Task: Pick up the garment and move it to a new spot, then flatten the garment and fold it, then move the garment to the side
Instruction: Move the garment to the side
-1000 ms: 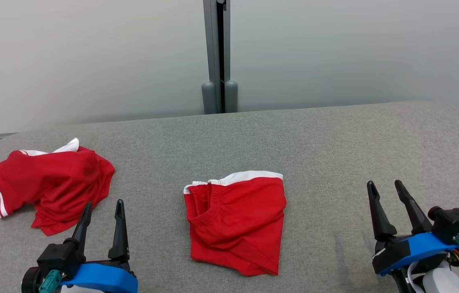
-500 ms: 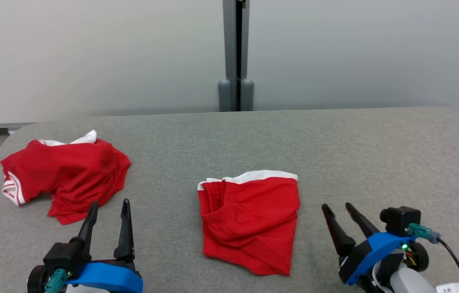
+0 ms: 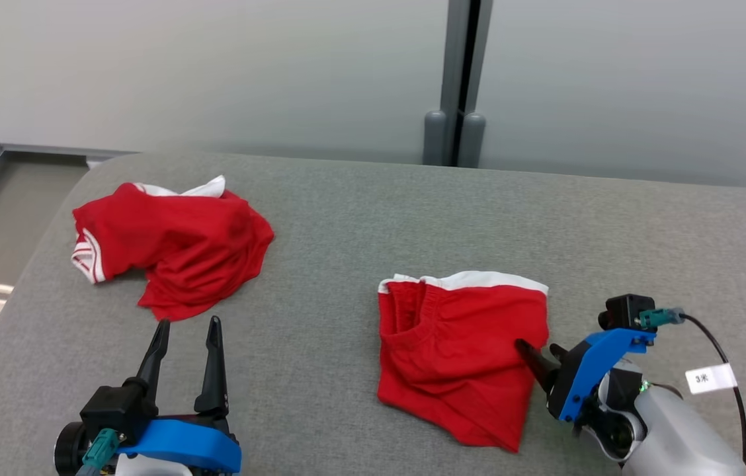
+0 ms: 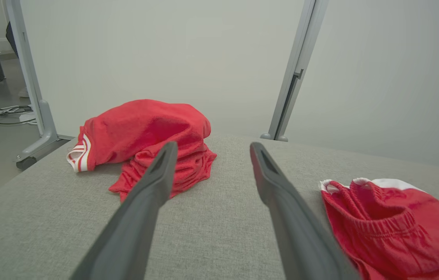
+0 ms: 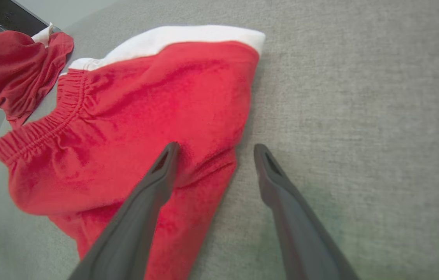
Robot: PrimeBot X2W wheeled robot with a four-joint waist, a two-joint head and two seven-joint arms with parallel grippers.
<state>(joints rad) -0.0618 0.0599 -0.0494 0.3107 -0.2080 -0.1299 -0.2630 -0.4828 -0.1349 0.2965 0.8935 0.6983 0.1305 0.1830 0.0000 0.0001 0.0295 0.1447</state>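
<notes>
Desk [image 3: 360, 218]: grey cloth top; it spans the lower two thirds of your head view.
Folded garment [image 3: 459, 357]: red, with a white band along its far edge and a gathered elastic hem at its left. It lies flat on the desk, right of centre in the head view, at the lower right of the left wrist view [image 4: 390, 229] and across the left half of the right wrist view [image 5: 134, 116].
Crumpled garment [image 3: 174, 254]: red, with a white-striped cuff. It is heaped at the upper left of the desk, well apart from the folded one.
Right hand [image 3: 537, 347]: at the lower right, your fingers stand wide apart and hold nothing. The hand sits low at the folded garment's right edge; in the right wrist view [image 5: 215, 147] one finger is over the red cloth and the other over bare desk. You cannot tell whether either tip touches.
Left hand [image 3: 188, 322]: at the lower left, fingers spread wide and empty. They point towards the crumpled garment, near it but apart.
Post [image 3: 462, 79]: grey upright between pale wall panels, top of frame.
Tag [image 3: 710, 378]: white label on the black cable, lower right.
</notes>
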